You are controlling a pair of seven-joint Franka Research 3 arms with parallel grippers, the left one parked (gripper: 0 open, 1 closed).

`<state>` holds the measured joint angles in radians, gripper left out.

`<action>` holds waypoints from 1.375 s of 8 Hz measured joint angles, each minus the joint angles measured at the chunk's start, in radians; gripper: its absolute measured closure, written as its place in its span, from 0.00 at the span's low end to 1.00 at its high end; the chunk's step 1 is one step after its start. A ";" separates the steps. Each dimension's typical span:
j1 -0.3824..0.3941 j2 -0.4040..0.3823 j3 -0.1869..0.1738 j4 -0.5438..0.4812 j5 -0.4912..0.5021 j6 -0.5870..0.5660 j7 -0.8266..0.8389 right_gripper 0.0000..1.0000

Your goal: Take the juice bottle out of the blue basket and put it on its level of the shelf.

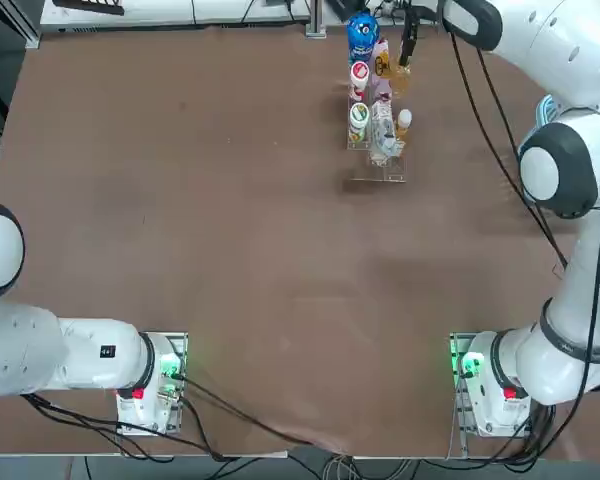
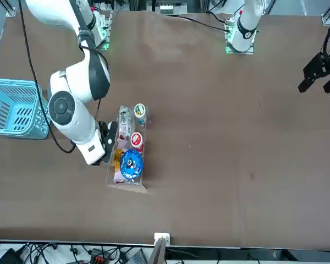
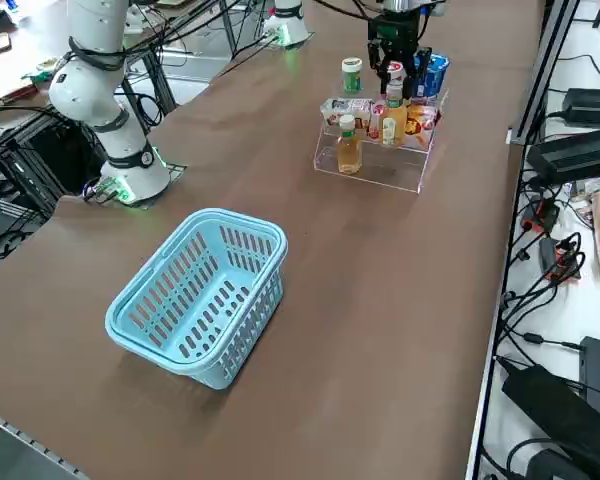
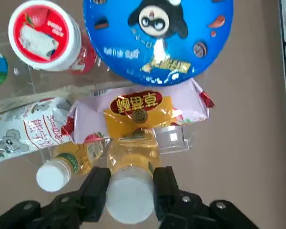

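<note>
Juice bottle (image 4: 131, 191) upright and out of the blue basket (image 3: 242, 348): we are holding it at the shelf (image 3: 388, 170), on the side where the second amber bottle (image 3: 348, 152) is standing. Our right gripper (image 4: 132, 175) is pinching it near its white cap, one finger on either side, and that high grip is leaving the lower body free to go down onto the level. We are keeping it beside the lilac snack packet (image 4: 155, 105), in line with its neighbour, presumably because that narrow strip is its place. Whether its base is bearing on the clear plastic we cannot tell (see-through levels are hiding very little, yet giving little away). We are judging the task nearly finished: seating the base squarely should be coming before any release, since a slim bottle could be tipping or nudging the packet.
</note>
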<state>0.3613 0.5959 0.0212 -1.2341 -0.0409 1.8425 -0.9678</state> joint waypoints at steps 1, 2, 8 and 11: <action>0.008 0.004 0.000 0.007 -0.004 0.000 0.006 0.47; 0.012 0.006 0.000 0.011 -0.011 -0.004 0.009 0.47; 0.009 0.012 -0.014 0.019 -0.040 -0.049 0.009 0.47; 0.008 0.012 -0.015 0.019 -0.052 -0.057 0.010 0.47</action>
<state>0.3697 0.6081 0.0064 -1.2147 -0.0933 1.7859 -0.9578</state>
